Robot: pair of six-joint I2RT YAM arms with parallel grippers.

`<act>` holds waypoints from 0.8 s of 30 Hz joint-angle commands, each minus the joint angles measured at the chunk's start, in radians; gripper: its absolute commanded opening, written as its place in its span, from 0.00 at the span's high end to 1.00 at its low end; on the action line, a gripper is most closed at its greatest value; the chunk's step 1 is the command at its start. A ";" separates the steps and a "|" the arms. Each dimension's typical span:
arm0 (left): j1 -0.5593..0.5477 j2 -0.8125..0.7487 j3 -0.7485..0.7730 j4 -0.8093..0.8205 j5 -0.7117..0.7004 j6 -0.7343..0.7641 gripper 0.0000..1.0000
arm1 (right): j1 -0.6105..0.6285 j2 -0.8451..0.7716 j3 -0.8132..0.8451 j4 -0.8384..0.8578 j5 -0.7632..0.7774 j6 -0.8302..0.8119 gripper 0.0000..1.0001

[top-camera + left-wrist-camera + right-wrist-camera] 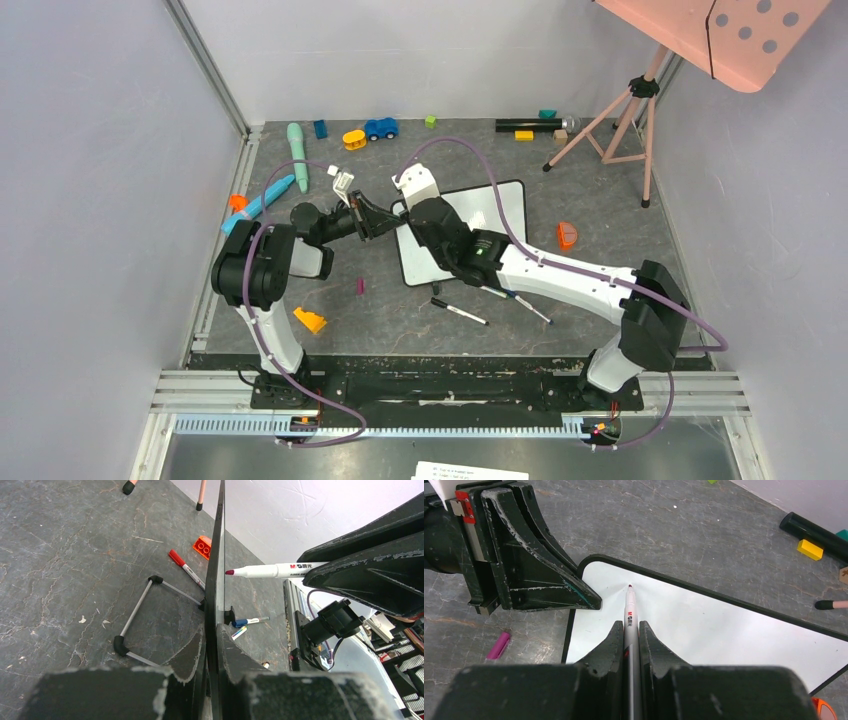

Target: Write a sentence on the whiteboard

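Observation:
The whiteboard [480, 225] stands at a tilt in the middle of the table, and its face [704, 625] shows no writing; the sentence is not in view. My left gripper [390, 222] is shut on the board's left edge, seen edge-on between its fingers in the left wrist view [212, 630]. My right gripper [629, 625] is shut on a white marker [630, 610], and in the top view this gripper [425, 212] hovers over the board's far-left corner. The marker's dark pink tip [630, 586] is at the board surface near that corner. The marker also shows in the left wrist view [270, 570].
Three loose markers [460, 312] [522, 304] and a pink cap [360, 286] lie in front of the board. An orange block [309, 320], an orange half-disc [566, 235], a tripod [620, 120] and toys along the back wall [380, 128] are around.

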 commanded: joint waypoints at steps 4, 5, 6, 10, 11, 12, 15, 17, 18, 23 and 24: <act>0.005 -0.029 0.001 0.076 0.011 0.042 0.98 | -0.006 0.018 0.053 0.045 -0.001 -0.005 1.00; 0.005 -0.029 0.001 0.076 0.012 0.042 0.98 | -0.006 0.020 0.053 0.046 -0.002 -0.005 1.00; 0.005 -0.030 -0.001 0.076 0.011 0.043 0.98 | -0.006 0.022 0.054 0.046 -0.002 -0.005 1.00; 0.005 -0.034 -0.004 0.076 0.012 0.046 0.98 | -0.009 0.030 0.056 0.045 -0.001 -0.006 1.00; 0.005 -0.032 -0.002 0.076 0.011 0.046 0.98 | -0.009 0.031 0.056 0.046 0.001 -0.006 1.00; 0.005 -0.032 -0.002 0.076 0.011 0.045 0.98 | -0.010 0.033 0.058 0.046 -0.001 -0.006 1.00; 0.005 -0.030 -0.001 0.076 0.012 0.045 0.98 | -0.011 0.035 0.058 0.045 -0.008 -0.009 1.00; 0.003 -0.030 -0.001 0.076 0.013 0.045 0.98 | -0.012 0.038 0.058 0.045 -0.013 -0.012 1.00; 0.004 -0.031 0.001 0.076 0.014 0.045 0.98 | -0.012 0.039 0.058 0.045 -0.018 -0.013 1.00; 0.004 -0.031 0.001 0.076 0.016 0.046 0.98 | -0.013 0.044 0.058 0.045 -0.040 -0.013 1.00; 0.002 -0.031 0.001 0.076 0.016 0.046 0.98 | -0.014 0.044 0.058 0.046 -0.047 -0.015 1.00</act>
